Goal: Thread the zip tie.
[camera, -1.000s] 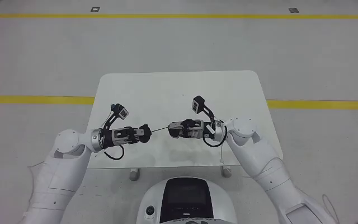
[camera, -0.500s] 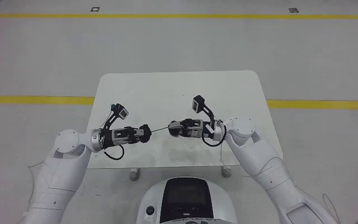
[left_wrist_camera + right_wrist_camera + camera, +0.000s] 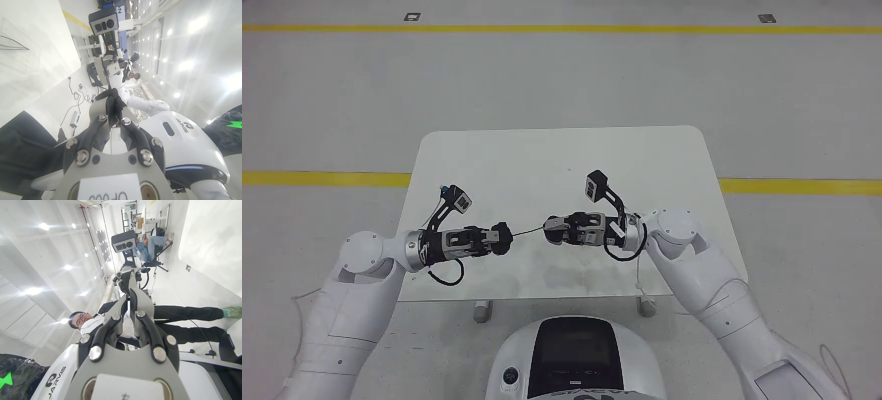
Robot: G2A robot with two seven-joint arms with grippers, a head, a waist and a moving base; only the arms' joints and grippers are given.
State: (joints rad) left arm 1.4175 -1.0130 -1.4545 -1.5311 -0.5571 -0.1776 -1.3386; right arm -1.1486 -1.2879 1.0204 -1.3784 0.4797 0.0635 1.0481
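A thin dark zip tie (image 3: 528, 232) spans the short gap between my two grippers, above the near part of the white table (image 3: 562, 160). My left gripper (image 3: 504, 237) is shut on one end of it, seen as a black bit between the fingertips (image 3: 112, 94). The right gripper (image 3: 551, 230) faces it from the other side, shut on the other end, its fingers (image 3: 130, 295) pressed together. Both grippers are nearly tip to tip. The tie's head and tail are too small to tell apart.
The table's far half is bare and the floor lies past its edges (image 3: 707, 150). In the left wrist view, thin dark strands (image 3: 13, 47) lie on the tabletop. A person stands to the robot's left, touching nothing on the table.
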